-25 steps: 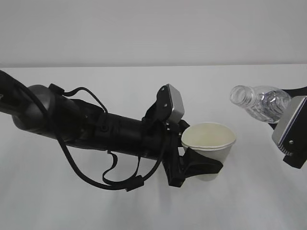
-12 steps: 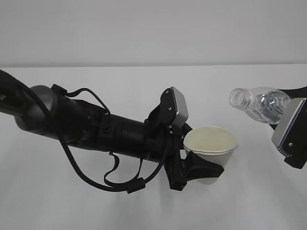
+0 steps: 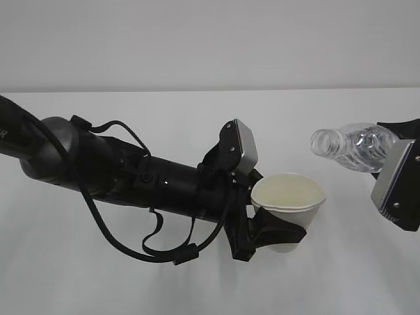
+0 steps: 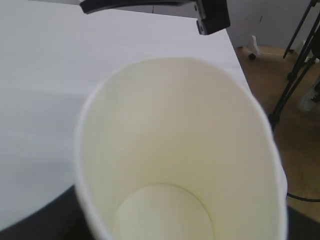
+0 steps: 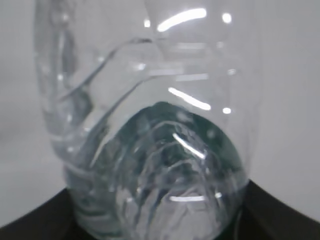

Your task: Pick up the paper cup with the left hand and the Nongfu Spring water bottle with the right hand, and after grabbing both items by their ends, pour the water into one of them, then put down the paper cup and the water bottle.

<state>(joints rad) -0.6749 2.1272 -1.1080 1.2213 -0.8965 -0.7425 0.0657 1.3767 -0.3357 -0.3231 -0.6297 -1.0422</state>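
While the left hand [image 3: 279,230] grips the empty cup [image 3: 289,193] and the right hand [image 3: 401,187] grips the tilted bottle [image 3: 354,146], pouring and setting down remain.

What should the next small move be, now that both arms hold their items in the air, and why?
Probably bring the clear ribbed plastic bottle leftward, so its open mouth sits above the white paper cup. The bottle is tilted in the right gripper, but its mouth hangs right of the cup's rim. The cup in the left gripper looks empty.
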